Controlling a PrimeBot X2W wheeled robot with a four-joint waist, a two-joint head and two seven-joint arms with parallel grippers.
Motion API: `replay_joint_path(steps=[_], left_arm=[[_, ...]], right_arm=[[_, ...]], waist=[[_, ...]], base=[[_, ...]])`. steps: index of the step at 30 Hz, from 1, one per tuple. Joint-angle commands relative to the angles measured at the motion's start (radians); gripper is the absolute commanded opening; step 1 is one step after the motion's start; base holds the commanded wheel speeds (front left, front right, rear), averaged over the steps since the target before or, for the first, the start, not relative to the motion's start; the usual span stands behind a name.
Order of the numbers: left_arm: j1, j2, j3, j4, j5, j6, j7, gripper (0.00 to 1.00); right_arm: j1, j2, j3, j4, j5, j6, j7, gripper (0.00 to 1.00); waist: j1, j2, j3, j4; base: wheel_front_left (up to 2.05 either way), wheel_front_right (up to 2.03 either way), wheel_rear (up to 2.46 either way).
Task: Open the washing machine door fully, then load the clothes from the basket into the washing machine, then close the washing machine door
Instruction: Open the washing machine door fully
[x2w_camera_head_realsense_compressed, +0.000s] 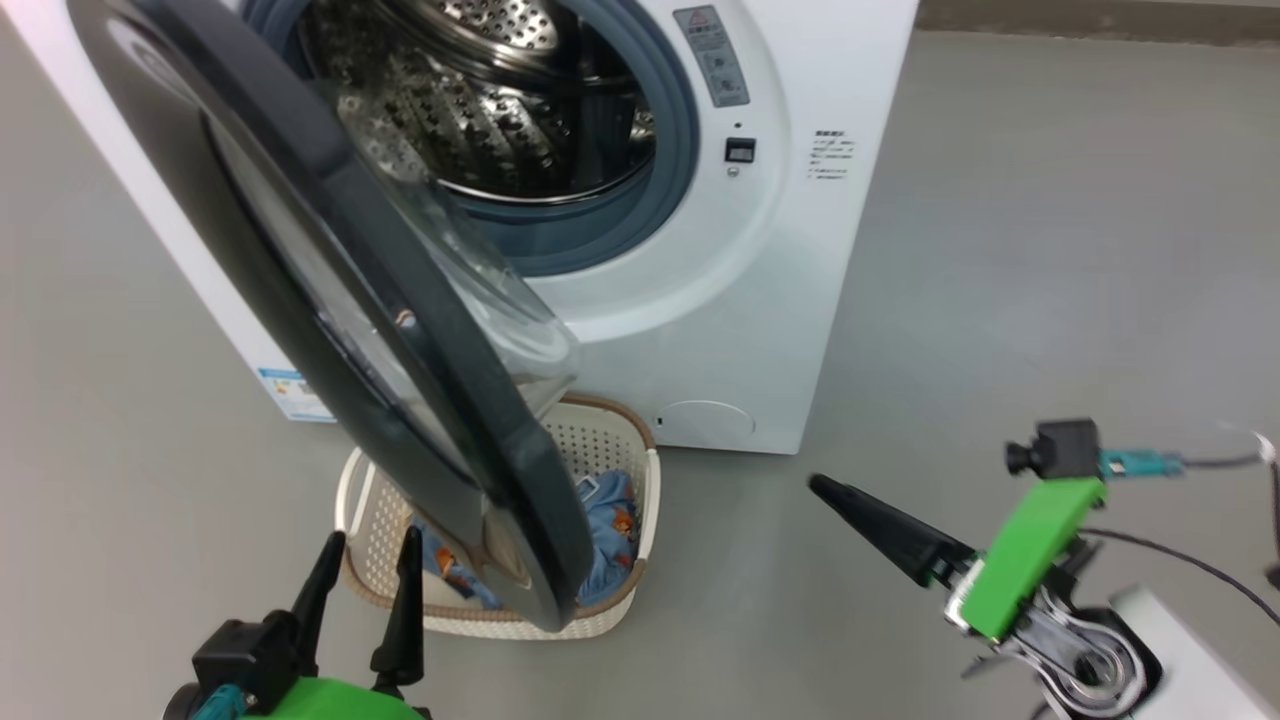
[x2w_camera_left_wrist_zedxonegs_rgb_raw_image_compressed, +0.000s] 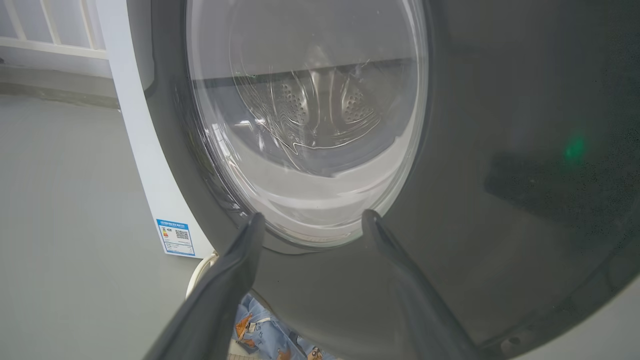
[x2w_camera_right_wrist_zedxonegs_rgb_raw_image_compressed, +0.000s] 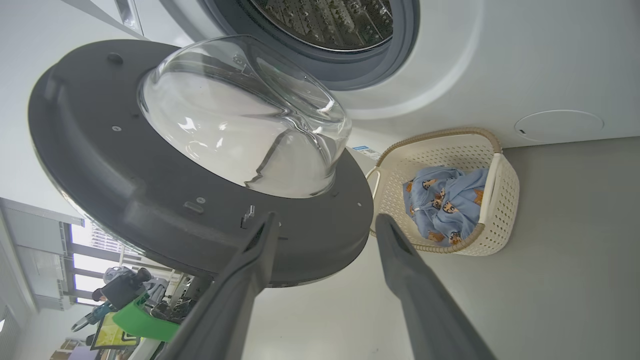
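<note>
The white washing machine (x2w_camera_head_realsense_compressed: 800, 250) stands with its steel drum (x2w_camera_head_realsense_compressed: 500, 110) exposed. Its black-rimmed door (x2w_camera_head_realsense_compressed: 400, 330) is swung partway out and hangs over the cream basket (x2w_camera_head_realsense_compressed: 625, 440). Light-blue printed clothes (x2w_camera_head_realsense_compressed: 610, 520) lie in the basket (x2w_camera_right_wrist_zedxonegs_rgb_raw_image_compressed: 505, 200). My left gripper (x2w_camera_head_realsense_compressed: 371, 540) is open, just in front of the door's outer face (x2w_camera_left_wrist_zedxonegs_rgb_raw_image_compressed: 500, 150) and beside the basket. My right gripper (x2w_camera_head_realsense_compressed: 830, 495) is open over the floor to the right, fingers pointing at the door's inner side (x2w_camera_right_wrist_zedxonegs_rgb_raw_image_compressed: 125, 165) and its glass bowl (x2w_camera_right_wrist_zedxonegs_rgb_raw_image_compressed: 240, 115), apart from both.
Grey floor (x2w_camera_head_realsense_compressed: 1050, 250) spreads to the right of the machine and the basket. A blue label (x2w_camera_left_wrist_zedxonegs_rgb_raw_image_compressed: 176, 237) sits low on the machine's side. A window and a wall (x2w_camera_left_wrist_zedxonegs_rgb_raw_image_compressed: 50, 35) lie beyond the machine's left side.
</note>
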Motion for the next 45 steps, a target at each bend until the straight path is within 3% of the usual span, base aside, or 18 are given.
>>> replay_joint_path(steps=[1, 15, 28, 36, 45], left_arm=[[-0.004, 0.018, 0.037, -0.027, 0.004, -0.002, -0.006, 1.0], [0.02, 0.019, 0.066, -0.041, 0.001, -0.002, -0.006, 1.0], [0.025, 0.018, 0.076, -0.055, 0.005, -0.002, -0.006, 1.0], [0.018, 0.016, 0.079, -0.052, 0.004, -0.002, -0.006, 1.0], [0.015, 0.014, 0.079, -0.053, 0.005, -0.002, -0.006, 1.0]], right_arm=[[0.028, -0.032, 0.016, -0.016, -0.011, 0.002, -0.047, 1.0], [0.097, -0.144, 0.06, 0.039, -0.036, 0.002, -0.304, 1.0], [0.095, -0.205, 0.095, 0.113, -0.061, 0.002, -0.526, 1.0], [0.085, -0.226, 0.103, 0.163, -0.182, 0.002, -0.592, 1.0], [0.144, -0.151, -0.106, 0.119, -0.468, 0.002, -0.593, 1.0]], waist=[[0.0, -0.0001, -0.012, -0.017], [0.0, -0.0001, -0.025, -0.058], [0.0, -0.0001, -0.018, -0.07], [0.0, -0.0001, -0.013, -0.065], [0.0, -0.0001, -0.009, -0.055]], base=[[0.0, 0.0, 0.0], [0.0, 0.0, 0.0], [0.0, 0.0, 0.0], [0.0, 0.0, 0.0], [0.0, 0.0, 0.0]])
